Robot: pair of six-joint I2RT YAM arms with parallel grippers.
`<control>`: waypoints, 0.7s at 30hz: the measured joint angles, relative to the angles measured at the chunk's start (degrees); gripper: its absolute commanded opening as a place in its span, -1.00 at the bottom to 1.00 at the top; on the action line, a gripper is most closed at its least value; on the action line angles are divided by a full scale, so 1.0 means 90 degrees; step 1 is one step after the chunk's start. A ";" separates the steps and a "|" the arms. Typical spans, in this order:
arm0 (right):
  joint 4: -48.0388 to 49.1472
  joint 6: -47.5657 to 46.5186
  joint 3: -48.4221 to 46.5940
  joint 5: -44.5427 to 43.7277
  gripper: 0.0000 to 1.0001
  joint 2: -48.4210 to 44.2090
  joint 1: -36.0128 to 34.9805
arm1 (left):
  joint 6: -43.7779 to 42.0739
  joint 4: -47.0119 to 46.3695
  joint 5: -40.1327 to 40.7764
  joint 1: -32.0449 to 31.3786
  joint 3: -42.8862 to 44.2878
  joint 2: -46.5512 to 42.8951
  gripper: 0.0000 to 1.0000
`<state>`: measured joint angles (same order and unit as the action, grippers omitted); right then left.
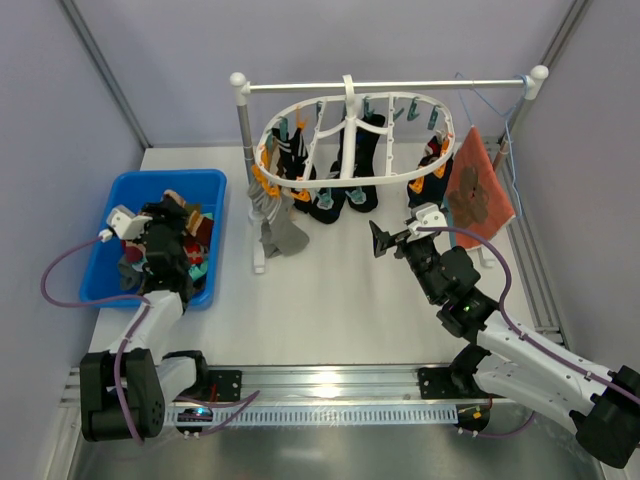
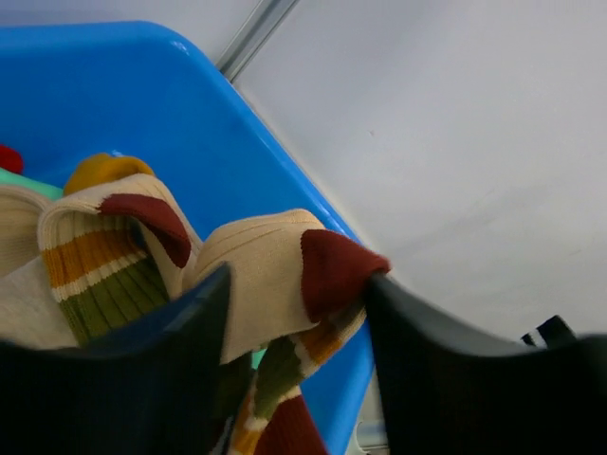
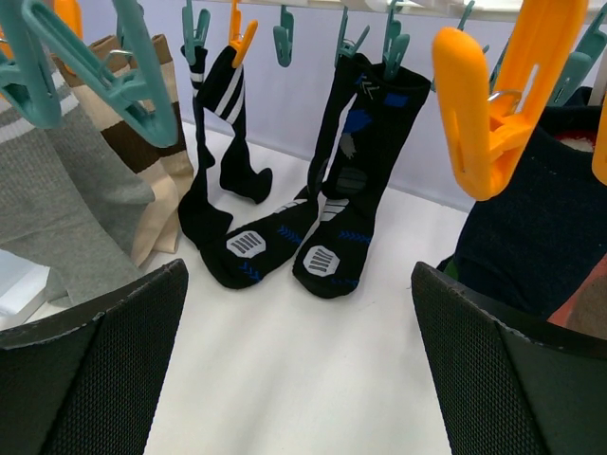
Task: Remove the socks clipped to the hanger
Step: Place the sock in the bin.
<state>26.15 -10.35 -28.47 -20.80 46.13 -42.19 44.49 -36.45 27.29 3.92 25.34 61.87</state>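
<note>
- Cream, rust and green striped sock [image 2: 266, 275] lies in the gap between the left jaws, which stand partly apart over a blue bin [image 2: 190, 123]. Its dark red toe touches one finger, but whether it is pinched cannot be told.
- More socks [image 1: 188, 250] are heaped in the bin beneath those jaws.
- Right jaws gape wide with nothing between them, high over the white bench [image 3: 285, 379] and pointed at the hanger [image 1: 348, 110].
- Straight ahead of the right jaws, a pair of black socks [image 3: 332, 190] with blue and grey marks hangs from teal clips, toes resting on the bench.
- Ahead and to the left in the wrist view hang a grey sock [image 3: 66, 190] and a beige-and-brown sock [image 3: 156, 161].
- An orange clip [image 3: 493, 104] dangles above the opposite finger.
- The white oval hanger hooks over a rail [image 1: 420, 84] beyond the right jaws, well apart from the left jaws.
</note>
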 measured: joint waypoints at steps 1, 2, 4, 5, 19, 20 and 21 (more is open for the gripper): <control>0.0000 0.0000 0.0000 0.0002 0.99 0.0000 0.0000 | -0.0007 -0.0010 0.0007 -0.0002 0.0000 0.0000 0.38; 0.0000 0.0000 0.0000 0.0002 0.99 0.0000 0.0000 | 0.0000 -0.0010 0.0015 -0.0005 0.0000 -0.0005 0.55; 0.0000 0.0000 0.0000 0.0007 0.99 0.0000 0.0000 | -0.0019 0.0032 0.0080 -0.0078 0.0000 -0.0051 0.64; 0.0000 0.0000 0.0000 0.0010 1.00 0.0000 0.0000 | -0.0029 0.0049 0.0153 -0.0143 0.0000 -0.0095 0.68; -0.0002 0.0002 0.0000 0.0017 0.99 -0.0002 0.0000 | -0.0658 -0.0002 0.1003 -0.1455 -0.0143 -0.0738 0.75; -0.0002 0.0002 0.0000 0.0015 0.99 -0.0002 0.0000 | -0.0818 -0.0136 0.1093 -0.1659 -0.0216 -0.0738 0.75; -0.0002 0.0002 0.0000 0.0017 0.99 -0.0015 0.0000 | -0.1005 -0.0299 0.1202 -0.1919 -0.0306 -0.0736 0.75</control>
<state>26.13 -10.33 -28.47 -20.64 46.00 -42.19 35.44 -39.13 38.11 -13.34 22.59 55.24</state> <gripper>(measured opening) 0.996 0.874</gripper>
